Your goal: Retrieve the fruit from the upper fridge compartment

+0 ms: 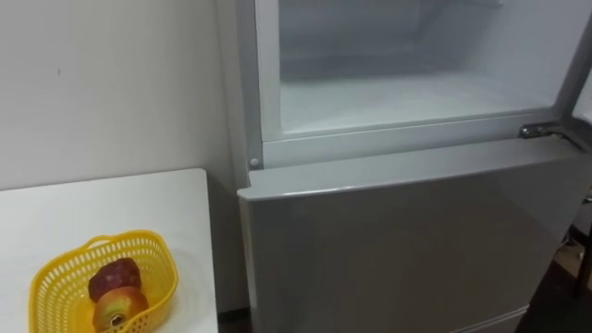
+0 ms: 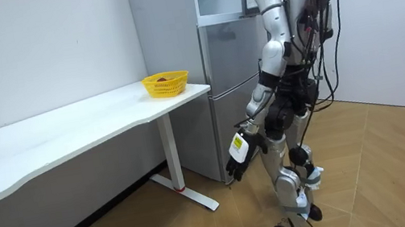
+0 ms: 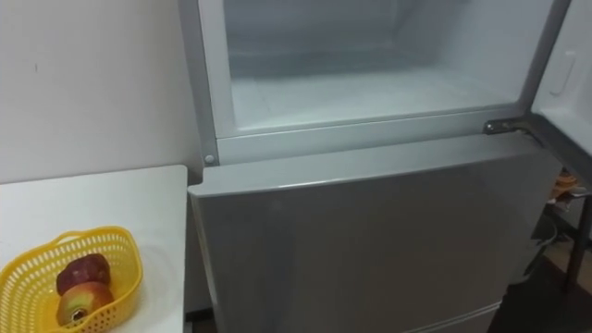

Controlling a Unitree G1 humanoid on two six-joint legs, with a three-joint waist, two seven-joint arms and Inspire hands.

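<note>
The robot stands facing the fridge, just past the end of the white table (image 1: pixel 111 208); in the room view its left hand (image 2: pixel 238 147) hangs low beside its thigh, holding nothing that can be made out (whether the fingers are spread or curled I cannot tell). Closest in the eye views, at the lower left, a yellow basket (image 1: pixel 159 268) sits on the table near its front edge; two red apples (image 1: pixel 115 277) lie in it, touching, one nearer than the other. To the right of the table, the grey lower fridge door (image 1: pixel 407 250) is closed; above and behind its top edge the upper compartment (image 1: pixel 407 97) stands open, its white floor showing; its door (image 3: pixel 564 65) is swung out to the right, hanging from a metal hinge (image 1: pixel 541 130).
</note>
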